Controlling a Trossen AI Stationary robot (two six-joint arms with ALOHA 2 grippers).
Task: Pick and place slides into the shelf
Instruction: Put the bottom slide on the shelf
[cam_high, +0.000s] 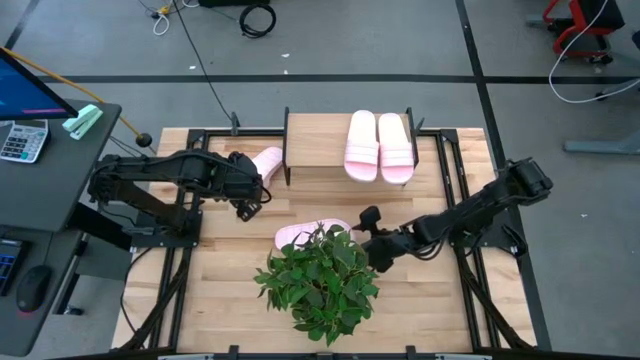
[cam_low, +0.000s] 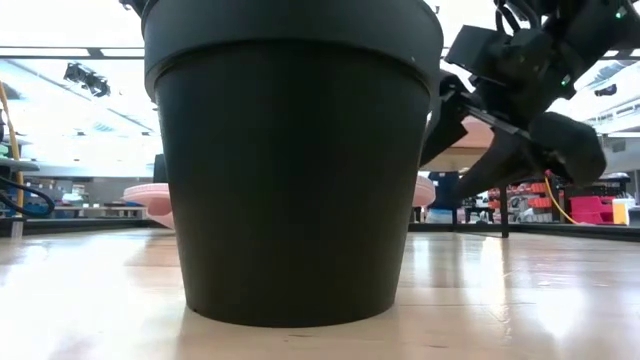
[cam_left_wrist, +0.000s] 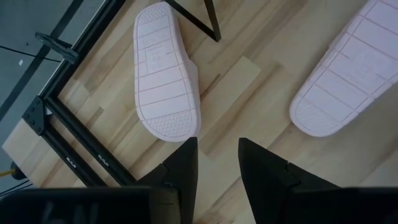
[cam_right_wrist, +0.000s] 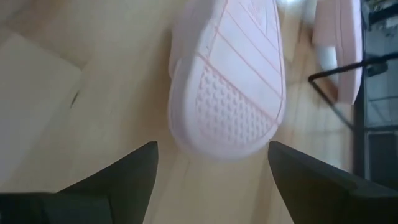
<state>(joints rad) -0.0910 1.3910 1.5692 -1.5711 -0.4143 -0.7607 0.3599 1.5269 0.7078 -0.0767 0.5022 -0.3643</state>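
Two pale pink slides (cam_high: 363, 145) (cam_high: 396, 147) lie side by side on the shelf's plank top (cam_high: 315, 140). A third slide (cam_high: 265, 162) (cam_left_wrist: 166, 74) lies sole up on the table by the shelf's left legs. My left gripper (cam_high: 255, 193) (cam_left_wrist: 217, 155) hovers just near of it, open by a narrow gap. The fourth slide (cam_high: 305, 235) (cam_right_wrist: 230, 81) lies sole up, partly under the plant's leaves. My right gripper (cam_high: 363, 235) (cam_right_wrist: 211, 165) is wide open at that slide's right end, with one finger on each side and neither touching it.
A leafy plant (cam_high: 320, 278) in a black pot (cam_low: 290, 160) stands near the table's near edge, beside the fourth slide and my right gripper (cam_low: 490, 130). Black frame rails (cam_high: 185, 200) run along the table's sides. The shelf's thin black leg (cam_left_wrist: 196, 18) stands by the third slide.
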